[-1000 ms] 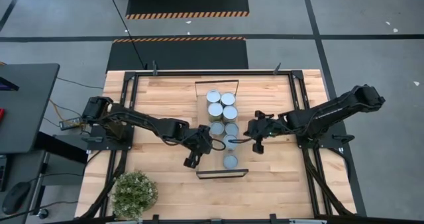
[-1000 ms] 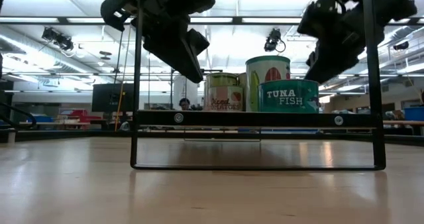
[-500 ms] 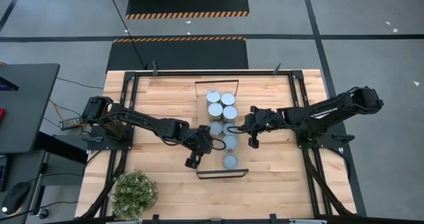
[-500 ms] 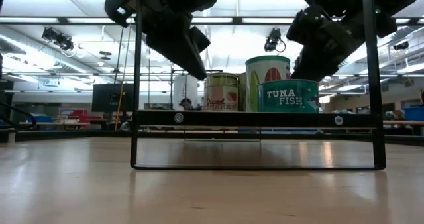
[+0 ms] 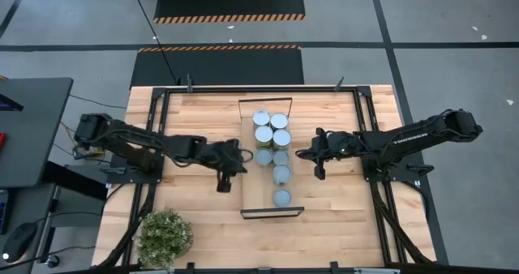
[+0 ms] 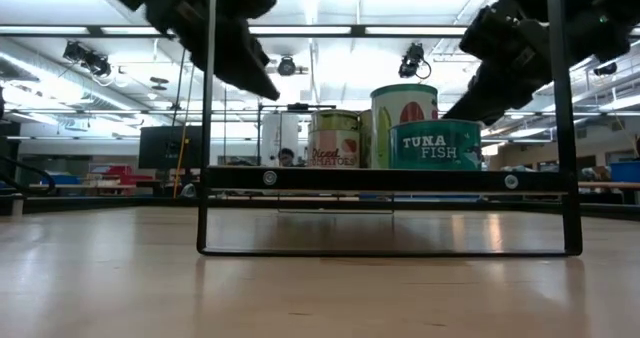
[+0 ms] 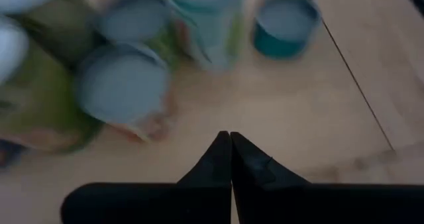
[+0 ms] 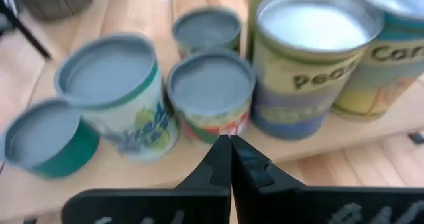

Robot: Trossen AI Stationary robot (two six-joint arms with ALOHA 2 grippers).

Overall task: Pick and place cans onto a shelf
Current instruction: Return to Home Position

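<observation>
Tabletop [image 5: 195,112] | cans [image 5: 281,138] on shelf [image 5: 259,201] | only low view reads tuna label [image 6: 435,145]

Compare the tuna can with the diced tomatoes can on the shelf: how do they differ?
The tuna can is teal with white letters; the diced tomatoes can has a pale label with red letters. The tuna can is lower than the diced tomatoes can. Both stand upright on the shelf; the left gripper and right gripper, both shut, touch neither.
</observation>
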